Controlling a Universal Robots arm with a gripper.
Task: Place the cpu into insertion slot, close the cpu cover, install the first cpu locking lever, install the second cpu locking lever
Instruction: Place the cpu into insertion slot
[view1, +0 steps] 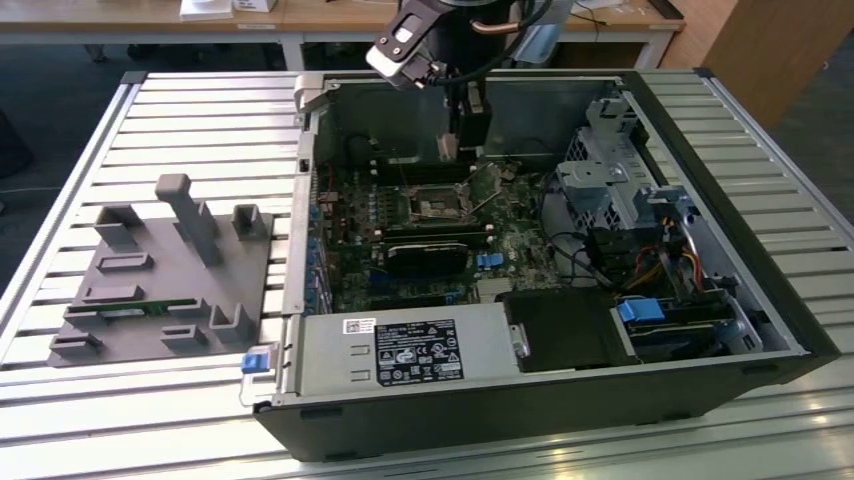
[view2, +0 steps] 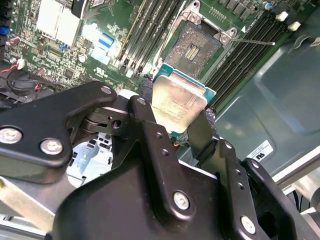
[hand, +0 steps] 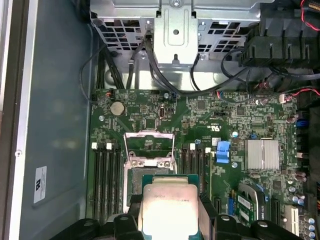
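My gripper (view2: 175, 120) is shut on the cpu (view2: 180, 102), a thin square chip with a silvery top and a teal edge, pinched by two opposite sides between the black fingers (view2: 145, 117). In both wrist views the chip hangs above the motherboard, close to the insertion slot (view2: 197, 47) but apart from it. The slot's dark centre lies bare. The cpu cover (hand: 149, 146) stands raised at the slot's far side. A thin wire lever (view2: 255, 42) sticks out beside the slot. In the exterior view the gripper (view1: 458, 150) reaches into the open computer case (view1: 747, 300) just behind the slot (view1: 438, 205).
Long black memory slots (hand: 106, 180) flank the socket on both sides. A silver heatsink (hand: 262, 154), a drive cage (view1: 614, 170) with cables and a power supply (view1: 400, 350) crowd the case. A grey fixture block (view1: 160, 270) sits on the slatted table at the exterior view's left.
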